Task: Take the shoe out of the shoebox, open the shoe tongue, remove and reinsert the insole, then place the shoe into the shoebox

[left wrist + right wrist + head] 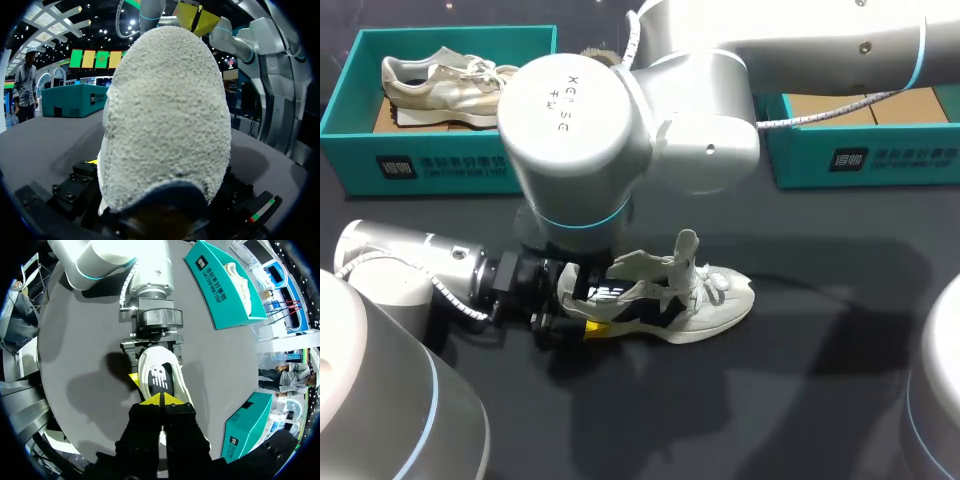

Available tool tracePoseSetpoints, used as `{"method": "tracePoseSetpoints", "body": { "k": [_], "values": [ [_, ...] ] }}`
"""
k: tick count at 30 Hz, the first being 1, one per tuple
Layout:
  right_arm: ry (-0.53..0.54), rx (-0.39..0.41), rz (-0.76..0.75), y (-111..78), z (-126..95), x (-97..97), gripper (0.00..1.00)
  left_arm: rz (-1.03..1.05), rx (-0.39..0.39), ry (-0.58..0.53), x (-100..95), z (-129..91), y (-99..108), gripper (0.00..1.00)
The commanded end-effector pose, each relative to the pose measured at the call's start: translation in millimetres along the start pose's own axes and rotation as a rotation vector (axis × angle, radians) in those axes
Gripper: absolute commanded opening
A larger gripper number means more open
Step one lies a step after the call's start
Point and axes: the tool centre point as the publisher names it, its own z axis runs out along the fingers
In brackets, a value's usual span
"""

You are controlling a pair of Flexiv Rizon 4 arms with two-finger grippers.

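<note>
Two teal shoeboxes stand along the far edge of the dark table point(800, 400), so let's start out on the left. The left shoebox point(450, 165) has a beige shoe point(440, 85) lying inside it.

Closer in, the left arm point(410, 265) lies low over the table from the left side. The left gripper point(582, 308) is clamped on the heel end of the shoe point(710, 300), with a finger on either side and one yellow tip peeking out beneath the heel.

That shoe is white with a black side panel. It is out of both boxes, on the table near the middle, with its toe pointing right. The tongue point(688, 250) stands straight up, clear of the laces. From the left wrist, a pale, rough surface of the shoe fills the middle of the view, right up against the camera. Which part it is, I can't tell.

Above the shoe, the right gripper point(161, 401) points down at it, its yellow tips pressed together. Whether anything is pinched between them, I can't make out. In the head view that gripper is hidden under the big joint of the right arm point(700, 110), which comes in from the upper right and reaches past the middle.

Far right, the right shoebox point(860, 160) shows brown cardboard inside and is well apart from the shoe.
</note>
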Motion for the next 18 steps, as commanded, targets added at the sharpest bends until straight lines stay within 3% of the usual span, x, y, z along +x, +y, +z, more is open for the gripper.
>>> {"method": "tracePoseSetpoints", "body": {
  "k": [1, 14, 18],
  "values": [
    [0.027, 0.058, -0.024, 6.9, 28.3, -6.5, 0.00, 0.000, 0.000, 0.001, -1.3, 0.6, 2.0, 0.00],
    [0.043, 0.082, -0.032, 6.5, 35.1, -6.7, 0.00, 0.000, 0.000, 0.001, -1.3, 0.6, 2.0, 0.00],
    [0.072, 0.070, -0.020, 1.5, 48.5, -9.0, 0.00, 0.000, 0.000, 0.001, -1.3, 0.6, 2.0, 0.00]
  ]
}}
